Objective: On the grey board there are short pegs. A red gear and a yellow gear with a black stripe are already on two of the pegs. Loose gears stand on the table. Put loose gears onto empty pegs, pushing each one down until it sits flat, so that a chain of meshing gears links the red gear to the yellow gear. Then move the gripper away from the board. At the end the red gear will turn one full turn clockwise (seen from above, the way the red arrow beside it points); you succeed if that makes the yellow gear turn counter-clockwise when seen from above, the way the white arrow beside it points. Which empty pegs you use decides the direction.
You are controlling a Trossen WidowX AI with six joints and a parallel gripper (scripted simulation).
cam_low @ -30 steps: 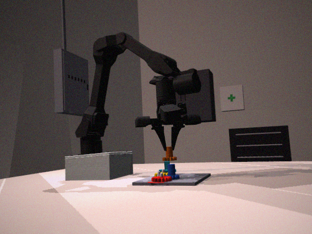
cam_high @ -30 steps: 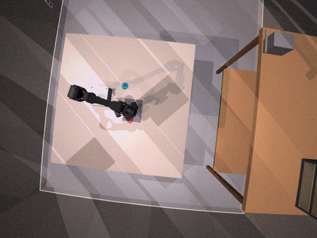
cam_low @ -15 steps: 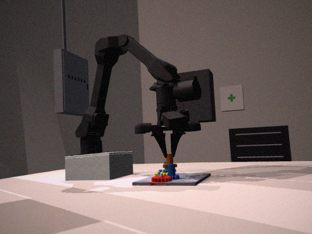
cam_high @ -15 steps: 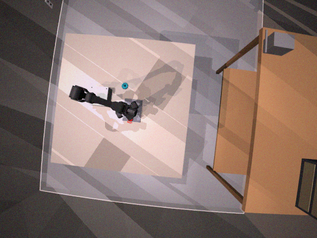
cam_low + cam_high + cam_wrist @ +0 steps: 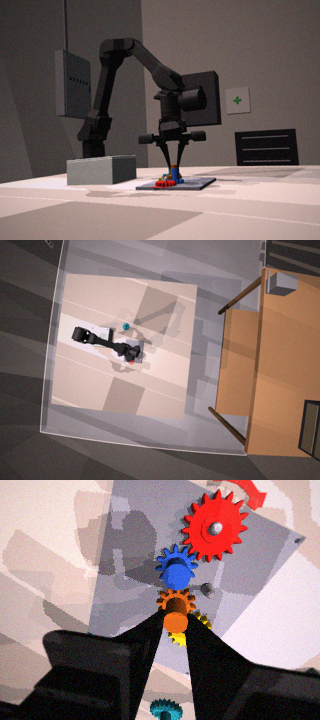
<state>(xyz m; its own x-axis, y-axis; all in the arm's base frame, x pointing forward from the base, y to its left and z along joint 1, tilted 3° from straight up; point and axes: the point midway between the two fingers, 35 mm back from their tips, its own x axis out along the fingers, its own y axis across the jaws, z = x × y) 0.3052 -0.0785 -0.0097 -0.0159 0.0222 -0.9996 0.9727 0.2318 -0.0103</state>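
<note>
My gripper (image 5: 173, 167) (image 5: 175, 615) is shut on the upright handle of the orange gear (image 5: 173, 166) (image 5: 175, 624). The orange gear is low over the grey board (image 5: 141, 343) (image 5: 206, 181) (image 5: 120, 510), between the blue gear (image 5: 175, 174) (image 5: 176, 578) and the yellow gear (image 5: 178, 639); whether it sits flat is unclear. The blue gear stands on the board beside the red gear (image 5: 165, 183) (image 5: 204, 541). The yellow gear is partly hidden by a finger and the orange gear. A bare peg (image 5: 207, 590) stands right of them in the wrist view. A teal gear (image 5: 125, 326) (image 5: 166, 710) stands on the table.
The red arrow (image 5: 131, 362) (image 5: 256, 496) lies beside the red gear. The white arrow cannot be made out. The arm's pale base box (image 5: 104, 330) (image 5: 90, 170) stands left of the board in the top and exterior views. The arm covers much of the board in the top view.
</note>
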